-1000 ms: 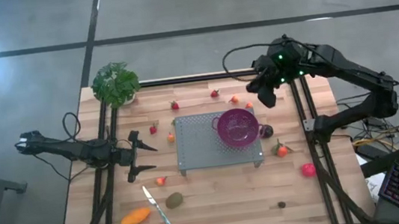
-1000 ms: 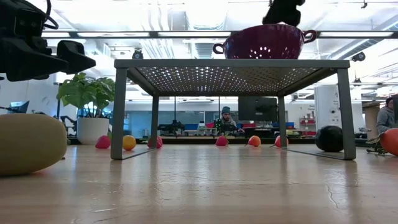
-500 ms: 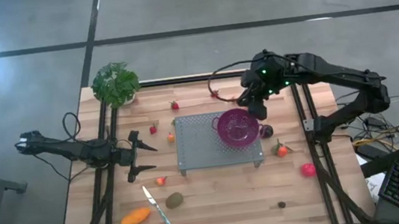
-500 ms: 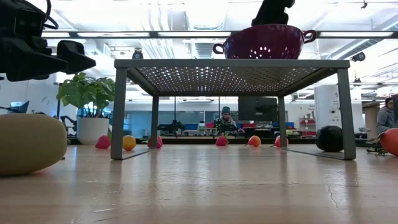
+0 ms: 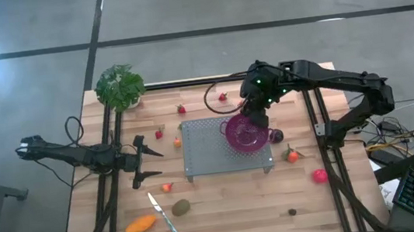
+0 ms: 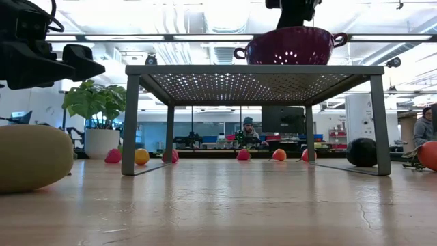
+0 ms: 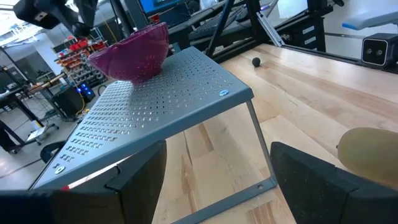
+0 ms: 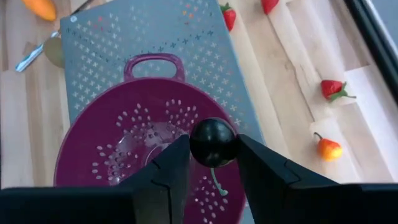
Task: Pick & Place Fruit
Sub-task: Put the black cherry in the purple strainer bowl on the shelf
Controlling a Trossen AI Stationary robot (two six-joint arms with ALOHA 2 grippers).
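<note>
Holding dark fruit over colander, our right gripper pinched it, probably for dropping; left gripper gaped idle.

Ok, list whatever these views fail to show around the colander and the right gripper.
- Colander inside: low view shows only its outer wall; the right wrist view's lower part is covered by the right gripper and the dark round fruit it holds.
- That fruit in the high view: hidden under the right arm.
- Right gripper, low view: cut off by the top edge.
- Small dark thing near the table's front: too small to identify.
- Left gripper: waiting open left of the rack.
</note>
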